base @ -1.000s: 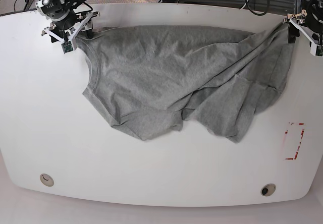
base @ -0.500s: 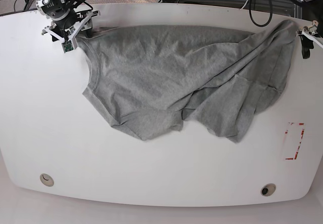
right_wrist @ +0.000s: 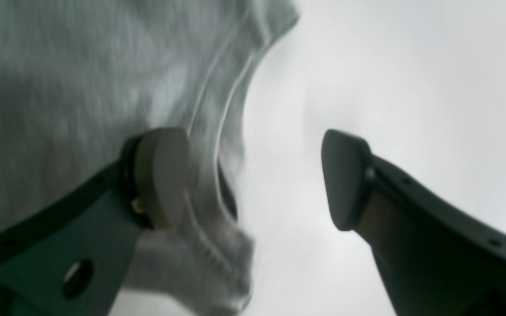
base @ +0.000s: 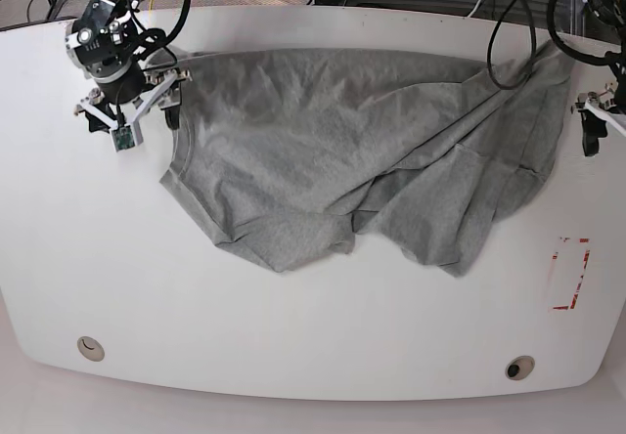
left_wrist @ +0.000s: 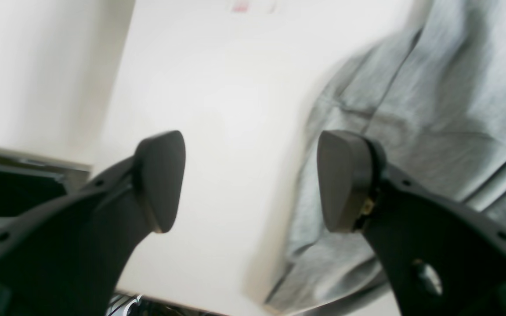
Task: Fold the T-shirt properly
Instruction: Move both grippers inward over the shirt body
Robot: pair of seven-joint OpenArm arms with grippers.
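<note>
The T-shirt (base: 352,151) is heather grey and lies crumpled across the back half of the white table (base: 293,326), with folds bunched toward its right side. My right gripper (base: 134,121) stands open at the shirt's left edge. In the right wrist view its left finger (right_wrist: 160,175) is over a ribbed edge of the T-shirt (right_wrist: 59,87), and the right gripper (right_wrist: 257,180) has mostly bare table in the gap. My left gripper (base: 593,126) hangs open just off the shirt's right edge. In the left wrist view the left gripper (left_wrist: 251,180) holds nothing, and the T-shirt (left_wrist: 446,96) lies beyond its right finger.
A red-outlined rectangle (base: 570,273) is marked on the table at the right. Two round holes (base: 90,347) (base: 519,367) sit near the front edge. Cables (base: 509,4) lie behind the table's back edge.
My right gripper has opened wider and slid toward the front along the shirt's left edge. My left gripper has come off the shirt's right corner and moved frontward; the corner now lies on the table.
</note>
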